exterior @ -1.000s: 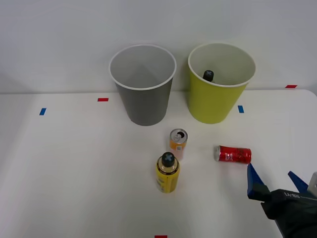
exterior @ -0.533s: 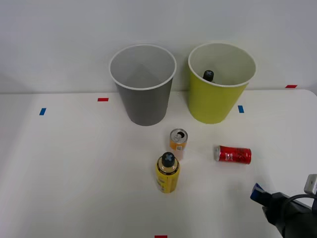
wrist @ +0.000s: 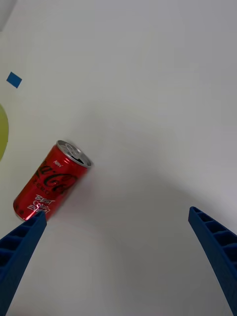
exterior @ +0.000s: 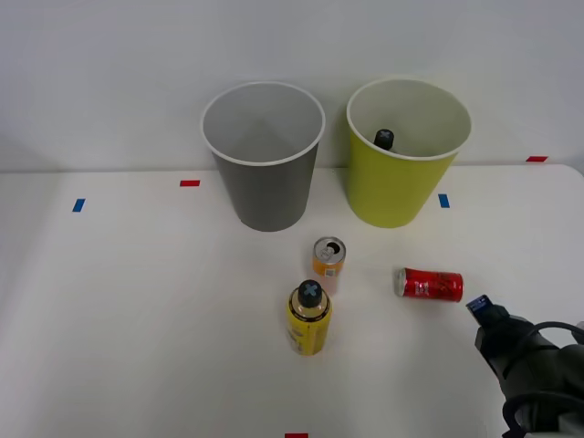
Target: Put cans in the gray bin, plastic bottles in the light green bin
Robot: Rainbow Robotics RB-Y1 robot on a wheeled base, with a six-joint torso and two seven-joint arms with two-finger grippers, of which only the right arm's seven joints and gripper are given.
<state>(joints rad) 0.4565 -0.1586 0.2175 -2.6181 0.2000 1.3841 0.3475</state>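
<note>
Now red can (wrist: 51, 180) lies sideways nr ribbed end effector (wrist: 118, 256).

White table (exterior: 137, 310) fills the lower two thirds of the front view; matte, evenly lit, soft faint shadows only. Far edge runs straight across, meeting a plain pale grey-white wall (exterior: 109, 64) with no windows, fixtures or marks visible. Tape markers on the tabletop: red strip (exterior: 189, 183) near the far edge at left of centre, another red strip (exterior: 536, 159) at the far right, a third red strip (exterior: 296, 435) at the near edge. Blue tape piece (exterior: 78, 205) on the left side, second blue piece (exterior: 443, 201) right of centre. Table's right corner is rounded. Wrist view: same white surface, one blue tape square (wrist: 14, 79).
</note>
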